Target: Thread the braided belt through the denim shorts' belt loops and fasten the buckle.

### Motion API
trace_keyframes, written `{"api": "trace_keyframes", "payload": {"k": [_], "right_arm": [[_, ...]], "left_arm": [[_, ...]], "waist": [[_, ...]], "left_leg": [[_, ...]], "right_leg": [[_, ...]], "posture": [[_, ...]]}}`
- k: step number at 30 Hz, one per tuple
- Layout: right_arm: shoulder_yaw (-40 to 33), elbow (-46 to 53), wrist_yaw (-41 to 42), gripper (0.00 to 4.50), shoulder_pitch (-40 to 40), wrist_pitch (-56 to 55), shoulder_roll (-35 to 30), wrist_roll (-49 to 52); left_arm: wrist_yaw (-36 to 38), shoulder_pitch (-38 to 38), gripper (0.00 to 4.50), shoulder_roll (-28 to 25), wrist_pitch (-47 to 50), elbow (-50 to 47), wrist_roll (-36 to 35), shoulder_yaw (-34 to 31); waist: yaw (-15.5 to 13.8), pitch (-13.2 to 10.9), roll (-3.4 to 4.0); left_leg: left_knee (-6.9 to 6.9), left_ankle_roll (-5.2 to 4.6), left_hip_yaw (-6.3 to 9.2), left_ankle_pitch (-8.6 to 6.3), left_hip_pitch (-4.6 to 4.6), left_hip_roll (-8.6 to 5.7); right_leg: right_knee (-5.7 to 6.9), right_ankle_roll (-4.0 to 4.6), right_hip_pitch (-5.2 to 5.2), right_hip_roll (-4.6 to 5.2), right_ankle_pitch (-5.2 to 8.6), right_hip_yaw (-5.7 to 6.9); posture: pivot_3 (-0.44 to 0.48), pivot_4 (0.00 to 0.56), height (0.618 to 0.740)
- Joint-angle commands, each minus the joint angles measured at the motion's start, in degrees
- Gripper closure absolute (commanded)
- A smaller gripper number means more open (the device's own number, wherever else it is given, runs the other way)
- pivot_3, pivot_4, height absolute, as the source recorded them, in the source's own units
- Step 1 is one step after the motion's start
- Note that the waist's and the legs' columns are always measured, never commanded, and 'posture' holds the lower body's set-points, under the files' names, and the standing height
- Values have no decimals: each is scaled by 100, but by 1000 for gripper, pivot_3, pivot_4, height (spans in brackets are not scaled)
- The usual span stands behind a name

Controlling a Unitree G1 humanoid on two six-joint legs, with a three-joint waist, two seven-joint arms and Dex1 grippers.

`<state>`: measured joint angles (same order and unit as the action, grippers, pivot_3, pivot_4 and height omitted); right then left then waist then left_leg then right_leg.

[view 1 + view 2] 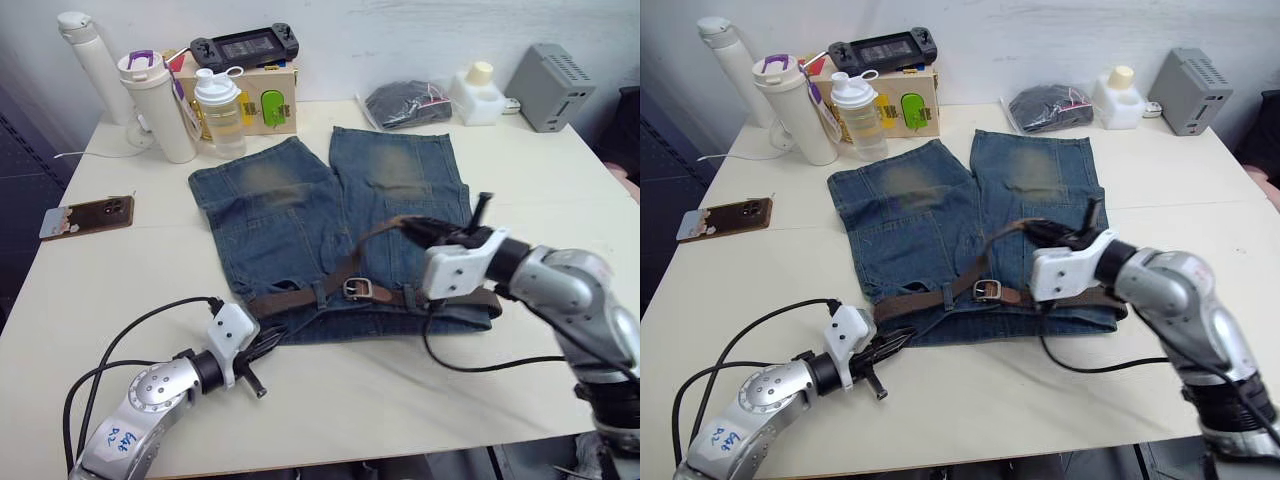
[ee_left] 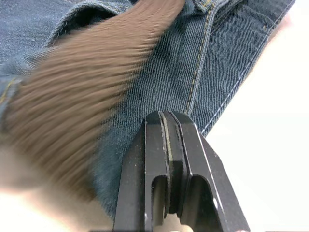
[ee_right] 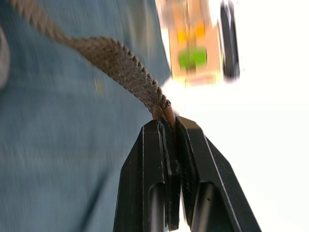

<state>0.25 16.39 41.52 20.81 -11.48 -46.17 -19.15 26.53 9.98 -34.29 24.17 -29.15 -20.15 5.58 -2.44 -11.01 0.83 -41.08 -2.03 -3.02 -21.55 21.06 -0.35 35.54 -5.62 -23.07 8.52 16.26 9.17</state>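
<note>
The denim shorts lie flat on the table with the waistband toward me. The braided belt runs along the waistband under belt loops, and the silver buckle lies at the middle. From the buckle the belt's free end arcs up over the right leg to my right gripper. That gripper is shut on the belt's tan tip, held well above the denim. My left gripper is shut with nothing between its fingers, at the waistband's left corner beside the belt.
Along the table's far edge stand a white thermos, a white tumbler, a shaker bottle, a box with a handheld console, a black pouch, a small white bottle and a grey box. A phone lies left.
</note>
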Motion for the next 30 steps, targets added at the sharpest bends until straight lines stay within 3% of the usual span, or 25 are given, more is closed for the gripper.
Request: {"api": "trace_keyframes", "payload": {"k": [1,4,7,11,14,18,19,24,30], "right_arm": [[-22,190,-92,4500,23,-141,53,206],[165,323,-33,4500,6,-122,162,235],[328,399,12,4500,13,-84,247,234],[552,446,66,4500,63,-54,342,214],[672,430,119,4500,109,-17,390,220],[817,519,288,4500,147,327,544,401],[847,581,335,4500,141,478,593,474],[971,950,511,4500,136,993,745,602],[989,1017,520,4500,166,1138,730,563]], "left_arm": [[198,166,4486,40,0,340,52,-23],[564,108,3607,45,-64,69,-452,-396],[949,25,2370,-74,180,-189,-1193,-886],[1502,-106,886,-462,1044,-339,-2703,-1609],[1492,-490,886,-606,1550,-335,-3763,-2052],[1060,-1284,886,-364,1663,28,-3884,-2050],[1003,-1435,886,-320,1652,81,-3768,-1951],[647,-2253,886,201,735,538,-1864,-685],[732,-2694,886,680,-118,1115,-694,51]], "waist": [[2,3,11],[22,1,7],[46,-2,3],[108,-5,-2],[108,-6,-2],[103,-6,-2],[104,-7,-4],[94,-7,-8],[108,-7,-14]], "left_leg": [[0,0,-1,0,0,0],[-1,-1,-2,0,3,2],[-1,-1,-2,1,17,2],[0,-1,-1,1,21,4],[0,-1,-1,1,20,5],[-5,-1,1,1,19,3],[-3,-1,0,1,17,1],[-1,-2,-5,2,19,0],[0,-3,-10,2,20,3]], "right_leg": [[2,0,-2,0,0,0],[1,0,-4,-1,0,0],[3,0,-18,-1,0,0],[7,1,-23,-3,1,1],[8,1,-22,-4,1,0],[10,0,-17,-6,0,1],[14,-2,-14,-8,-1,0],[19,-3,-15,-42,-2,0],[18,-5,-18,-50,-3,-4]], "posture": [[0,150,687],[0,150,687],[0,150,687],[0,150,687],[0,150,687],[0,150,687],[0,150,687],[0,150,687],[0,150,687]]}}
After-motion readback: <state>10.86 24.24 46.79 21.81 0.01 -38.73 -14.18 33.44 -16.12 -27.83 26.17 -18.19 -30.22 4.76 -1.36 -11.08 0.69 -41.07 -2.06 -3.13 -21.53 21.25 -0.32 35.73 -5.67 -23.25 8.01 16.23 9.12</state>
